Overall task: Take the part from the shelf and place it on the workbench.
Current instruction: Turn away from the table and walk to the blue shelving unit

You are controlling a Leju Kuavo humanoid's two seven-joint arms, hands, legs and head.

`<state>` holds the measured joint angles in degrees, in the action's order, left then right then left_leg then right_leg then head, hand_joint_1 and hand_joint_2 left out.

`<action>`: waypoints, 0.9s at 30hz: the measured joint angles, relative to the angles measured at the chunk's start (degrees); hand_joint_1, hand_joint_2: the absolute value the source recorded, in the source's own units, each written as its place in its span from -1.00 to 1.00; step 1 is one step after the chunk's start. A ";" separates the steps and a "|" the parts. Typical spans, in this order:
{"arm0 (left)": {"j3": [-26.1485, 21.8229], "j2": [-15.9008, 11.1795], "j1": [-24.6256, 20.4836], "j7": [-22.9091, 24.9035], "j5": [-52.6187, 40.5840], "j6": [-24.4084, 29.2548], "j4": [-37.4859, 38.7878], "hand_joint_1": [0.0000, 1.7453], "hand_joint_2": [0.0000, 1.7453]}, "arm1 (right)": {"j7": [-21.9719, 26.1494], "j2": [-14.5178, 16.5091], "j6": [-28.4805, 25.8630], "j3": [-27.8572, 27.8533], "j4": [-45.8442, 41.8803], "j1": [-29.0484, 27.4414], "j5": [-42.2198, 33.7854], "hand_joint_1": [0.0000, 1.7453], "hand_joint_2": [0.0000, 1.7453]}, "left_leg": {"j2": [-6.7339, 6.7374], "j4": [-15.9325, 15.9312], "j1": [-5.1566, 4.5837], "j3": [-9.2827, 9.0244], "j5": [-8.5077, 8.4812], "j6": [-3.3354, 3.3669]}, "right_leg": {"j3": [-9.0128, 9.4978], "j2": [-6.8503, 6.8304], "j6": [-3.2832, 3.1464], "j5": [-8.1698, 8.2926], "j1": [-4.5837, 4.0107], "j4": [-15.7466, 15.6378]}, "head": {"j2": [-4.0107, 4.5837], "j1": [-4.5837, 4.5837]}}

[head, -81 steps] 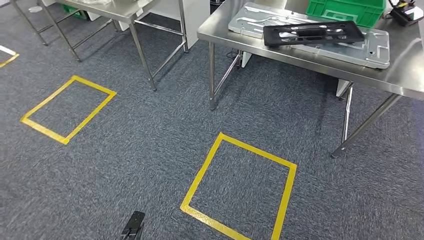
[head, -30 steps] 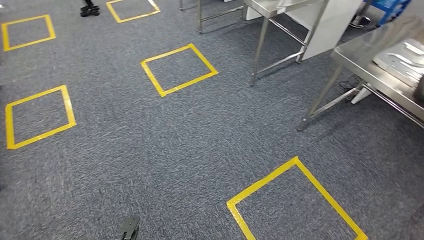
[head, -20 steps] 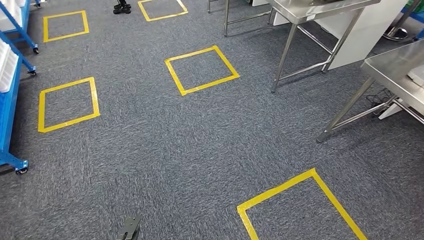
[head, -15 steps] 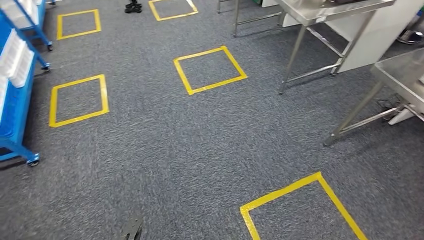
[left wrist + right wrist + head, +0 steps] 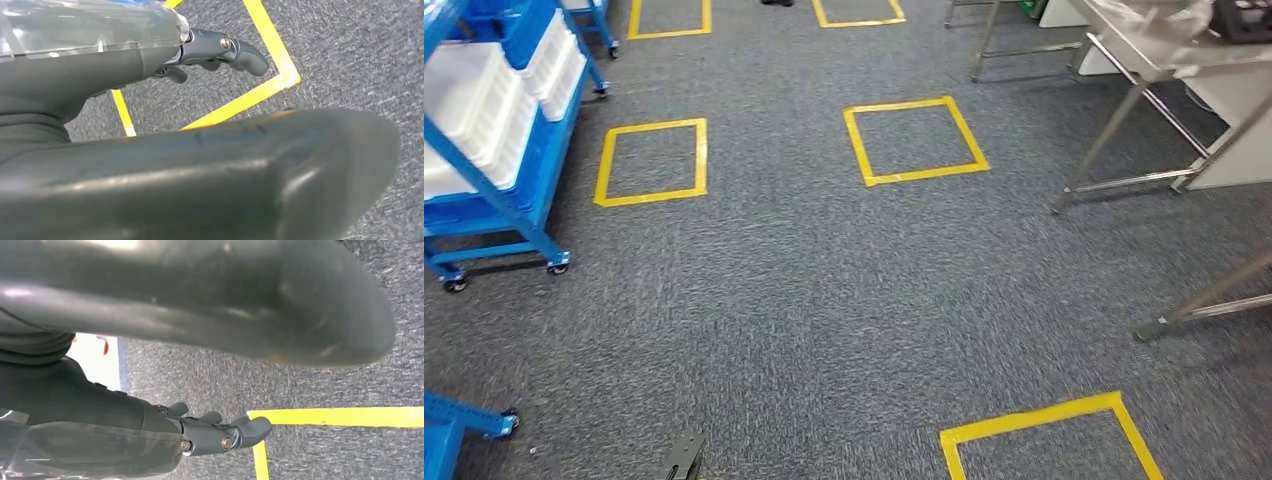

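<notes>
The whole head view has swung leftward: the steel bench with the grey plate and black part has slid out of sight, and the blue wheeled metal shelf (image 5: 494, 190) now stands at the left edge. That is the robot turning, not things moving, so I judge it is heading for the shelf, the pick not yet begun.

On the shelf sit shallow white plastic trays (image 5: 479, 105), stacked in tiers; what lies in them is too washed out to tell, so the part is probably there but I cannot pick it out. Right of the shelf, a yellow tape square (image 5: 652, 162) marks the carpet just beside it, perhaps the standing spot. Farther right stands a steel-legged bench (image 5: 1144, 60).

The left hand (image 5: 220, 50) and right hand (image 5: 220, 432) hang over carpet, fingers loosely apart, holding nothing.
</notes>
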<state>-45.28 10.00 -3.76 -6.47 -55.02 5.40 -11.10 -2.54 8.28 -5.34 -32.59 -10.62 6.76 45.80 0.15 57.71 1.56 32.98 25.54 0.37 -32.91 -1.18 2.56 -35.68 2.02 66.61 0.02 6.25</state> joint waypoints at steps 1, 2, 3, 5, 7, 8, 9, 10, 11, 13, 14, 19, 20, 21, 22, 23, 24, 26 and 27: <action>0.04 0.01 -0.13 0.09 -0.24 -0.12 0.00 -1.00 -1.00 | 0.00 -0.04 -0.07 -0.04 0.01 -0.20 -0.20 -1.00 -1.00 | -0.85 0.00 -0.21 0.08 -0.02 0.17 | -2.21 0.67 -0.24 -1.55 -0.22 4.15 | 0.00 0.00; 0.08 0.01 -0.21 0.24 -0.47 -0.26 0.00 -1.00 -1.00 | 0.00 -0.08 -0.13 -0.08 0.02 -0.39 -0.38 -1.00 -1.00 | -1.72 0.01 -0.42 0.09 -0.02 0.26 | -3.89 0.92 -0.54 -2.00 -0.46 6.91 | 0.00 0.00; 0.11 0.01 -0.25 0.46 -0.63 -0.38 0.00 -1.00 -1.00 | 0.00 -0.11 -0.19 -0.13 0.03 -0.54 -0.52 -1.00 -1.00 | -2.60 0.02 -0.60 0.03 -0.01 0.31 | -4.61 1.06 -0.92 -1.21 -0.70 7.51 | 0.00 0.01; 0.15 0.03 -0.43 0.99 -0.97 -0.53 0.00 -1.00 -1.00 | 0.00 -0.13 -0.25 -0.19 0.05 -0.66 -0.67 -1.00 -1.00 | -4.29 0.02 -0.82 -0.25 0.01 0.33 | -2.85 1.94 -1.87 3.32 -1.15 2.00 | 0.00 0.01; 0.17 0.21 -0.89 1.43 -1.19 -0.62 0.00 -1.00 -1.00 | -0.05 -0.31 -0.30 -0.34 0.07 -0.63 -0.75 -1.00 -1.00 | -5.79 0.10 -0.96 -0.24 0.01 0.16 | -0.06 4.86 -2.71 7.12 -1.44 -5.43 | 0.00 0.01; 0.19 0.30 -1.16 1.54 -1.25 -0.64 0.00 -1.00 -1.00 | -0.12 -0.40 -0.31 -0.48 0.07 -0.56 -0.77 -1.00 -1.00 | -6.44 0.12 -0.93 -0.05 -0.04 -0.04 | 0.65 5.90 -2.93 7.89 -1.55 -7.48 | 0.00 0.01; 0.20 0.38 -1.36 1.62 -1.27 -0.66 0.00 -1.00 -1.00 | -0.23 -0.50 -0.32 -0.65 0.07 -0.46 -0.77 -1.00 -1.00 | -7.06 0.09 -0.84 0.18 -0.12 -0.36 | 0.82 6.41 -3.07 7.95 -1.66 -8.20 | 0.00 0.01; 0.20 0.39 -1.48 1.71 -1.29 -0.68 0.00 -1.00 -1.00 | -0.34 -0.50 -0.32 -0.82 0.07 -0.33 -0.78 -1.00 -1.00 | -7.73 -0.04 -0.74 0.40 -0.25 -0.78 | 0.85 5.80 -3.17 8.03 -1.74 -8.42 | 0.00 0.01; 0.21 0.41 -1.49 1.77 -1.30 -0.70 0.00 -1.00 -1.00 | -0.42 -0.50 -0.32 -0.93 0.07 -0.20 -0.78 -1.00 -1.00 | -7.66 0.01 -0.67 0.52 -0.24 -1.08 | 1.00 5.08 -3.41 8.20 -1.68 -8.72 | 0.00 0.01; 0.21 0.43 -1.63 1.90 -1.32 -0.72 0.00 -1.00 -1.00 | -0.51 -0.50 -0.30 -1.05 0.07 -0.16 -0.79 -1.00 -1.00 | -5.23 2.13 -0.86 1.58 1.19 -1.51 | 1.42 3.60 -4.02 8.54 -1.52 -9.50 | 0.00 0.05; 0.21 0.43 -1.83 1.93 -1.34 -0.72 0.00 -1.00 -1.00 | -0.56 -0.52 -0.30 -1.09 0.08 -0.21 -0.79 -1.00 -1.00 | -3.36 4.88 -0.94 2.82 2.82 -1.61 | 1.58 2.76 -4.27 8.63 -1.50 -9.76 | 0.00 0.07; 0.21 0.42 -2.15 2.16 -1.60 -0.88 0.00 -1.00 -1.00 | -0.72 -0.62 -0.27 -1.43 0.08 -0.32 -0.79 -1.00 -1.00 | -0.41 14.47 -0.84 7.05 6.03 -2.17 | 1.73 -1.41 -4.62 8.21 -2.04 -9.60 | 0.00 0.07; 0.22 0.40 -2.13 2.17 -1.68 -0.92 0.00 -1.00 -1.00 | -0.72 -0.62 -0.27 -1.47 0.08 -0.30 -0.79 -1.00 -1.00 | 0.19 10.94 -0.89 5.05 4.17 -2.05 | 1.84 -2.13 -4.53 8.07 -2.08 -9.53 | 0.00 0.07; 0.22 0.39 -2.18 2.17 -1.78 -0.96 0.00 -1.00 -1.00 | -0.72 -0.62 -0.27 -1.50 0.08 -0.29 -0.79 -1.00 -1.00 | 1.40 6.62 -1.02 2.68 2.57 -1.79 | 1.97 -2.79 -4.38 7.91 -2.17 -9.45 | 0.00 0.07; 0.22 0.37 -2.29 2.20 -1.88 -0.99 0.00 -1.00 -1.00 | -0.72 -0.62 -0.28 -1.52 0.08 -0.28 -0.79 -1.00 -1.00 | 2.35 3.00 -1.21 0.71 1.35 -1.39 | 2.08 -3.39 -4.19 7.73 -2.31 -9.35 | 0.00 0.07; 0.23 0.36 -2.39 2.22 -1.97 -1.01 0.00 -1.00 -1.00 | -0.72 -0.62 -0.28 -1.54 0.08 -0.28 -0.79 -1.00 -1.00 | 3.12 0.68 -1.40 -0.54 0.74 -1.01 | 2.16 -3.84 -4.01 7.59 -2.44 -9.26 | 0.00 0.07; 0.23 0.36 -2.47 2.24 -2.02 -1.02 0.00 -1.00 -1.00 | -0.72 -0.63 -0.29 -1.56 0.08 -0.28 -0.79 -1.00 -1.00 | 3.49 -0.26 -1.54 -1.00 0.67 -0.71 | 2.19 -4.14 -3.87 7.50 -2.56 -9.20 | 0.00 0.06; 0.23 0.36 -2.51 2.26 -2.04 -1.03 0.00 -1.00 -1.00 | -0.72 -0.63 -0.29 -1.57 0.08 -0.28 -0.79 -1.00 -1.00 | 3.12 -0.28 -1.61 -0.97 0.57 -0.51 | 2.19 -4.35 -3.75 7.47 -2.61 -9.15 | 0.00 0.05; 0.23 0.34 -2.46 2.26 -2.06 -1.03 0.00 -1.00 -1.00 | -0.72 -0.63 -0.29 -1.57 0.08 -0.24 -0.79 -1.00 -1.00 | 2.93 -0.26 -1.62 -0.91 0.57 -0.46 | 2.22 -4.52 -3.67 7.46 -2.58 -9.16 | 0.00 0.05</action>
<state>-45.05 10.34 -6.22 -4.21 -57.08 4.37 -11.10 -3.25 7.65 -5.64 -34.16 -10.54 6.53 45.00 3.08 57.46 -0.06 32.07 26.11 -0.09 -30.69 -5.70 -1.11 -28.22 -0.56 57.44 0.02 6.29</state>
